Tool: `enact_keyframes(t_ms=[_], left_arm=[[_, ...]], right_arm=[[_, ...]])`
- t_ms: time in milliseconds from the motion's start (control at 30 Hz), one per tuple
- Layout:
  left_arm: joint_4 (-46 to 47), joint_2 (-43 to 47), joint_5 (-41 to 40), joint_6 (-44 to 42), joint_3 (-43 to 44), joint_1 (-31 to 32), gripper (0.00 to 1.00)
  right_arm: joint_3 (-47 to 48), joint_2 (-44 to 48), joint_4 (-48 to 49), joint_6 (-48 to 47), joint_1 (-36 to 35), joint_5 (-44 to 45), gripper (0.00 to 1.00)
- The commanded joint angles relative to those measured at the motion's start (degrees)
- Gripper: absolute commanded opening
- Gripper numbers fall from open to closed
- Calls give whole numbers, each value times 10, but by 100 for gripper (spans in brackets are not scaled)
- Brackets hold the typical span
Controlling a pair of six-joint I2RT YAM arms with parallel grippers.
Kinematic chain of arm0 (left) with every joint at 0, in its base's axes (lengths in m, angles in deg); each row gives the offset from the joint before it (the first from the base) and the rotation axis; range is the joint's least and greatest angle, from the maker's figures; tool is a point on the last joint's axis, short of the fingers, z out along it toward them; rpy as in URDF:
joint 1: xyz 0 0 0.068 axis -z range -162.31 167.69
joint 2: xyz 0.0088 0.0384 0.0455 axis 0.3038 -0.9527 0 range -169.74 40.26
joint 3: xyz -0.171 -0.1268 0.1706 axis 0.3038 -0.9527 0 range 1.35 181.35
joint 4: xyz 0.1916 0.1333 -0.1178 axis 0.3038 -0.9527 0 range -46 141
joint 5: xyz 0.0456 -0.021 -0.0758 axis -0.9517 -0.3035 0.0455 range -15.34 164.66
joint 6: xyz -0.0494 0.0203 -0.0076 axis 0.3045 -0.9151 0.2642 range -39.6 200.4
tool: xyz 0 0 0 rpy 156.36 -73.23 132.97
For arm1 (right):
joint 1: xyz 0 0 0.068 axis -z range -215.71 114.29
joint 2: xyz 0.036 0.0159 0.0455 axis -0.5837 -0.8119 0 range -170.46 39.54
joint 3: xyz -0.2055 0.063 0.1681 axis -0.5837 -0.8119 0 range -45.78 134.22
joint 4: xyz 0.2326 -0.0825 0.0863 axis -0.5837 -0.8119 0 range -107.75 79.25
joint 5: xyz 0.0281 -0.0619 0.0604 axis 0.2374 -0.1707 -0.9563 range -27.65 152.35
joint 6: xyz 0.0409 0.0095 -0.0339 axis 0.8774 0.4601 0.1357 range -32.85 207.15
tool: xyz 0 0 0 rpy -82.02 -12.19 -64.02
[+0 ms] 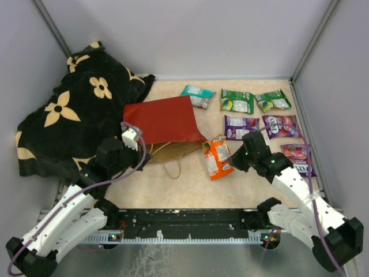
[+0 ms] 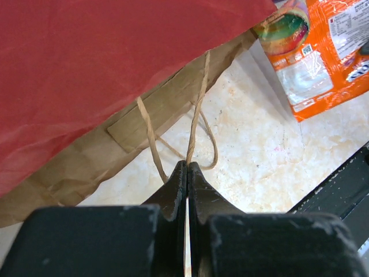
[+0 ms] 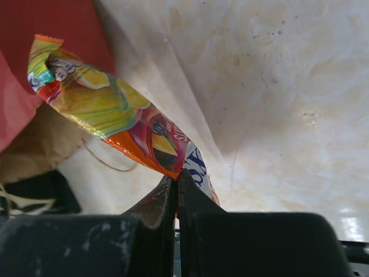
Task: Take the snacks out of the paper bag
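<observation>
Right claw [image 3: 177, 176] tight on orange packet [image 3: 115, 115], left claw [image 2: 187, 167] on cord handle [image 2: 147, 130], bag [image 2: 115, 57] inside unseen.

Plain grey walls [image 1: 190, 34] enclose a beige marbled bench [image 1: 190, 184], evenly lit, with a black rail [image 1: 190, 222] along its near edge.

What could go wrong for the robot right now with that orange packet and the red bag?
The right claw pinches only one thin end of the orange packet, so it might slip free. The left claw holds just the thin cord handle of the paper bag; a tug could tear it. The nearest purple packet lies close by the right arm and could get knocked.
</observation>
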Motion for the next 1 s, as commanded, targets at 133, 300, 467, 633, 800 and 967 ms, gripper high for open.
enact_keyframes(t_ms=[133,300,467,633,800,967], left_arm=[[0,0,2,7,6,1,0],[1,-2,7,6,7,1,0],[0,0,3,6,7,1,0],[0,8,1,8,7,1,0],[0,10,3,9,6,0,0],[1,7,10,9,6,0,0]], right_arm=[[-102,100,134,332,50,-5,0],[-66,179,12,383,50,98,0],[25,132,-70,275,50,52,0],[79,100,-194,302,50,131,0],[-14,186,-114,368,50,189,0],[-34,159,-98,356,50,224,0]])
